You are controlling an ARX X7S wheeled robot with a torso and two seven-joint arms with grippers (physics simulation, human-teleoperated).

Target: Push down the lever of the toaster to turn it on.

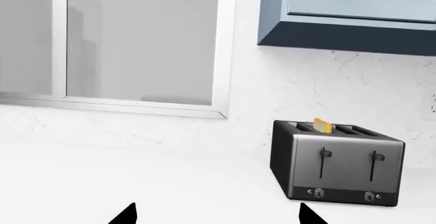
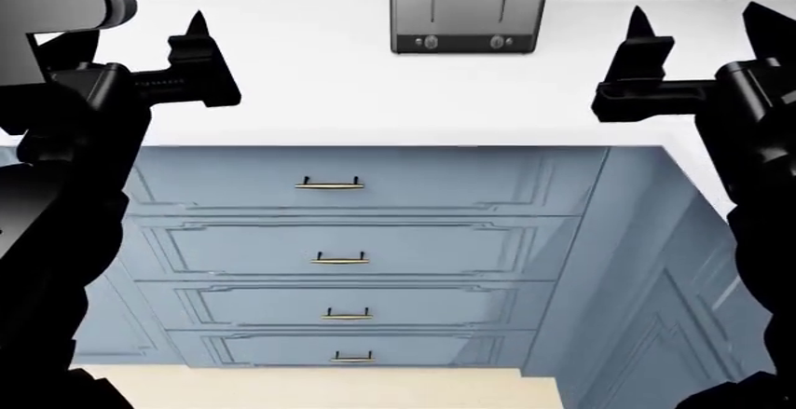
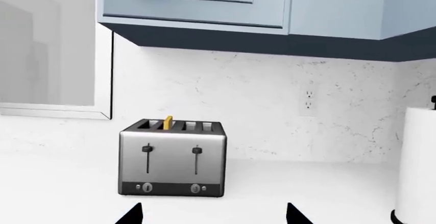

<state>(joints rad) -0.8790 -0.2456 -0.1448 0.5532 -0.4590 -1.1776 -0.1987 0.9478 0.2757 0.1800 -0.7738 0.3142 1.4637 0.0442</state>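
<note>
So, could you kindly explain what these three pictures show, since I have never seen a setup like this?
It is a simulated two-armed robot. The head view looks down from its head: the left gripper and right gripper hover over a white counter above blue drawers. The other two pictures come from cameras near each gripper, whose black fingertips poke into frame. All show a steel toaster; its left lever sits high, and something yellow sticks from one slot. Both grippers are open and empty.
</note>
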